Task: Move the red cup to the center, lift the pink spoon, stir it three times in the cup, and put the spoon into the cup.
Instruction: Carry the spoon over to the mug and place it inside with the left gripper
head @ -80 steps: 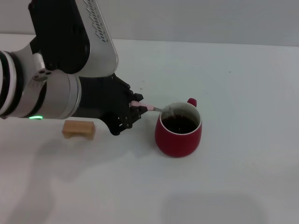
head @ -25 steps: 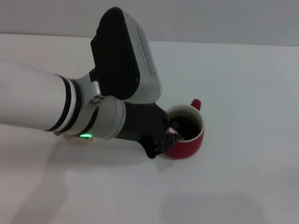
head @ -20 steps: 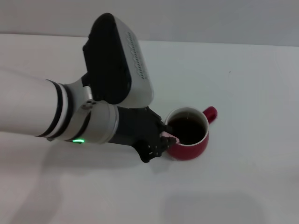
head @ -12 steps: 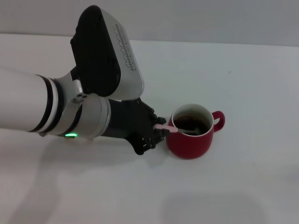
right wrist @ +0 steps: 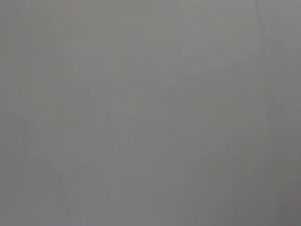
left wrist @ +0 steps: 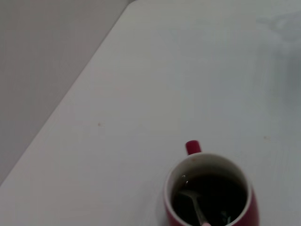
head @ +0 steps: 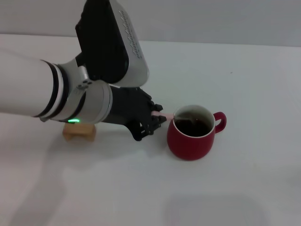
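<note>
A: Red cup (head: 191,136) sits upright on the white table (head: 244,179), roughly mid-table, handle pointing to the robot's right. Dark liquid inside, well below the rim.

B: And the pink spoon (head: 165,115)?

A: Leaning over the cup's left rim. Metal bowl end is down in the liquid, pink handle sticks out toward the left gripper (head: 151,117). Wrist cam shows it too: spoon (left wrist: 195,207) dipped in the cup (left wrist: 211,197).

B: Jaws?

A: Pinched narrow on the pink handle end, holding it. Gripper's just beside the cup, not touching it as far as I can see.

B: How's that spoon gonna handle?

A: My read: light, stiff, thin. Smooth handle, prob slippery, could twist in the pinch. Best hold is where it is now, far end of the handle, fingers clear of the liquid.

B: Cup?

A: Ceramic, looks heavy enough to stay put vs a light stir, but it's round and partly full. Push the rim sideways w/ the spoon and it could slide or slosh. Breakable too.

B: Other stuff?

A: Tan wooden block (head: 79,132) sits behind the left arm's wrist, well apart from the cup. Right gripper isn't in view; its wrist cam shows only blank grey.

B: Step?

A: Looks like stirring or about to let go. Can't tell which.
</note>
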